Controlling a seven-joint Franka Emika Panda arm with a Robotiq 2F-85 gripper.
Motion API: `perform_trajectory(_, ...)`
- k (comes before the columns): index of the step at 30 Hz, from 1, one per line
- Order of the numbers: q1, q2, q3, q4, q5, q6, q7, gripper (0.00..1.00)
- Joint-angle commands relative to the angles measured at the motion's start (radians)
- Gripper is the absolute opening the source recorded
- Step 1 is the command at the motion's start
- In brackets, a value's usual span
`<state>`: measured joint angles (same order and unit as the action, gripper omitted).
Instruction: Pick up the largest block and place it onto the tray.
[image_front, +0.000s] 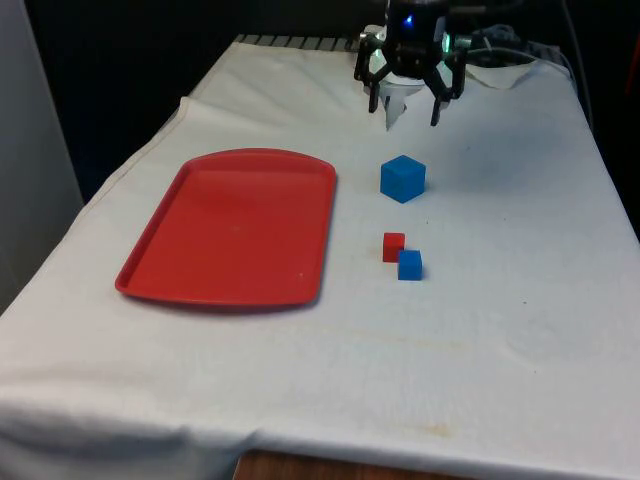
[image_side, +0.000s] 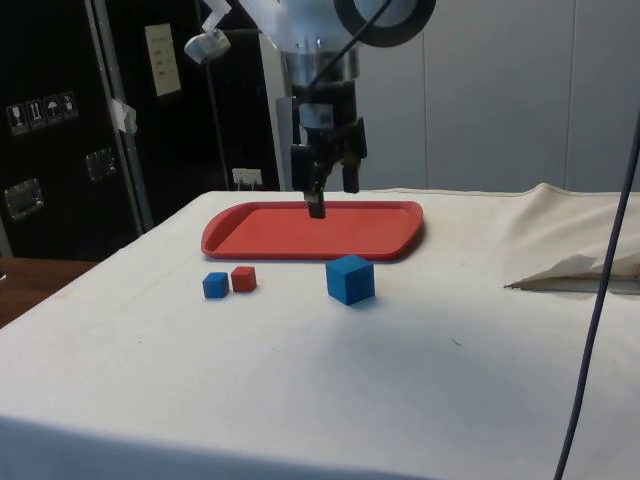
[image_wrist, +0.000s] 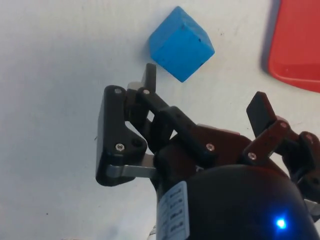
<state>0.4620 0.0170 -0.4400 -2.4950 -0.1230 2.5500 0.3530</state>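
Observation:
The large blue block (image_front: 403, 178) (image_side: 350, 279) (image_wrist: 181, 43) sits on the white cloth, to the front view's right of the red tray (image_front: 232, 228) (image_side: 312, 230) (image_wrist: 296, 45). A small red block (image_front: 393, 246) (image_side: 243, 279) and a small blue block (image_front: 409, 265) (image_side: 215, 285) lie side by side nearer the camera. My gripper (image_front: 405, 108) (image_side: 329, 196) (image_wrist: 202, 95) hangs open in the air, above and behind the large blue block, with nothing between its fingers.
A crumpled fold of white cloth (image_side: 585, 268) lies at the robot's end of the table, with cables (image_front: 505, 45) near it. The tray holds nothing.

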Motion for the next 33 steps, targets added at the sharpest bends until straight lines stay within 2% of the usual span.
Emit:
perform_trajectory(1, 0.0, 0.004, -0.001, -0.006, -0.012, 0.018, 0.022, 1.0)
perform_trajectory(2, 0.0, 0.002, 0.0, -0.002, 0.0, 0.003, 0.005, 1.0)
perform_trajectory(3, 0.0, 0.008, 0.0, -0.01, -0.011, 0.025, 0.033, 1.0)
perform_trajectory(9, 0.001, 0.019, 0.004, -0.026, -0.007, 0.05, 0.067, 1.0)
perform_trajectory(10, 0.0, 0.015, 0.005, -0.024, 0.0, 0.035, 0.053, 1.0)
perform_trajectory(12, 0.001, 0.027, 0.008, -0.036, -0.005, 0.069, 0.086, 1.0)
perform_trajectory(19, 0.002, 0.055, 0.019, -0.057, -0.003, 0.129, 0.136, 1.0)
perform_trajectory(20, 0.0, 0.045, 0.017, -0.051, 0.0, 0.099, 0.115, 1.0)
perform_trajectory(22, 0.001, 0.064, 0.022, -0.063, -0.002, 0.148, 0.147, 1.0)
perform_trajectory(29, 0.001, 0.112, 0.029, -0.079, 0.006, 0.225, 0.181, 1.0)
perform_trajectory(30, 0.0, 0.107, 0.027, -0.075, 0.0, 0.205, 0.174, 1.0)
perform_trajectory(31, 0.001, 0.119, 0.029, -0.081, 0.006, 0.233, 0.185, 1.0)
perform_trajectory(33, 0.0, 0.133, 0.032, -0.082, 0.009, 0.249, 0.193, 1.0)
